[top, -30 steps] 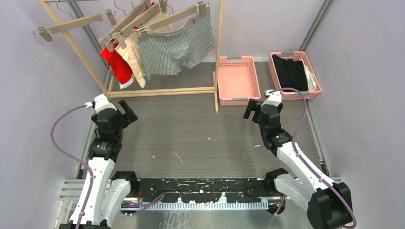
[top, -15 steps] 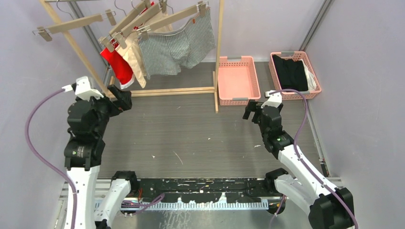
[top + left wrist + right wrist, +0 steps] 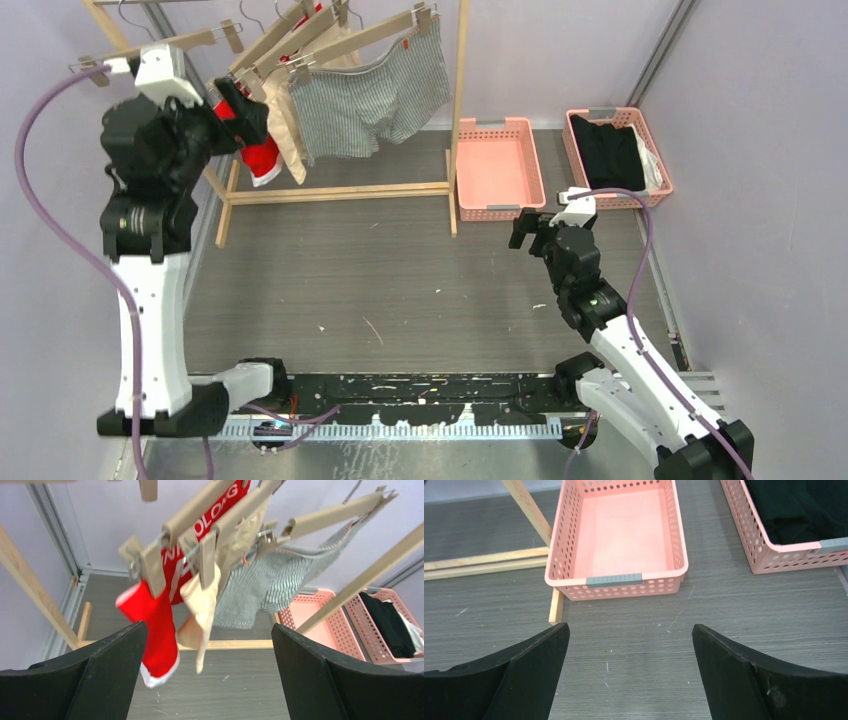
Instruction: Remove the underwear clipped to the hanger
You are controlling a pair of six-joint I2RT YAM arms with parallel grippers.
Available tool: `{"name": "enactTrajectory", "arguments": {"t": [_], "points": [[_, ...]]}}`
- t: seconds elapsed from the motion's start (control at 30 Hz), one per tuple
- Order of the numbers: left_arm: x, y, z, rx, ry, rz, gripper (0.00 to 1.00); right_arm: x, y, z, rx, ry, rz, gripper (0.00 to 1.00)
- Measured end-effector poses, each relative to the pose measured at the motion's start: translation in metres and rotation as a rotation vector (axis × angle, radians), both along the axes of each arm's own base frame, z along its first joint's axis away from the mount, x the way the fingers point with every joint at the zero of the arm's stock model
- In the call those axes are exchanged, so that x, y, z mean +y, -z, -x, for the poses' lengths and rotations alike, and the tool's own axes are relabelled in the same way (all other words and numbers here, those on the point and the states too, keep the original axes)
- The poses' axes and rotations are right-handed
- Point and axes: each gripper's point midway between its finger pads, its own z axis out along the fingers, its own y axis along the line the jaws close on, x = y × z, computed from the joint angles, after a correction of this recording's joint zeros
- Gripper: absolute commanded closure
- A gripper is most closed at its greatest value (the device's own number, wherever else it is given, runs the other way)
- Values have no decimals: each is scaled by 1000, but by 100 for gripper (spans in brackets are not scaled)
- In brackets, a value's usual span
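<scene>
Grey floor (image 3: 400, 280) underlies red underwear (image 3: 155, 625) hanging lengthwise downward.

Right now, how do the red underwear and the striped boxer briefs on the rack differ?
Colour: the red underwear is red with white trim; the striped boxer briefs are grey-and-white pinstriped.
Size: the red underwear hangs narrow; the boxer briefs spread much wider.
Place: the red underwear hangs left of the beige piece, the boxer briefs right of it.
Both hang clipped to wooden hangers.
</scene>
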Motion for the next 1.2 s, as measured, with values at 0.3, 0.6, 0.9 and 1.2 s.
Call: {"name": "enactTrajectory", "arguments": {"t": [0.3,0.6,0.9,1.2], "points": [[5,-32,-57,-1,-16,-52,2,0,-24,3,-43,-6,-14,2],[43,-51,-67,-32,-113,-58,2,6,-17,7,-13,-33,-6,5],[74,-40,-81,1,-162,-15,0,11,-16,8,-9,-55,-7,6],[70,-24,-98,23,-105,25,1,15,-14,10,-1,-74,-6,6]]}}
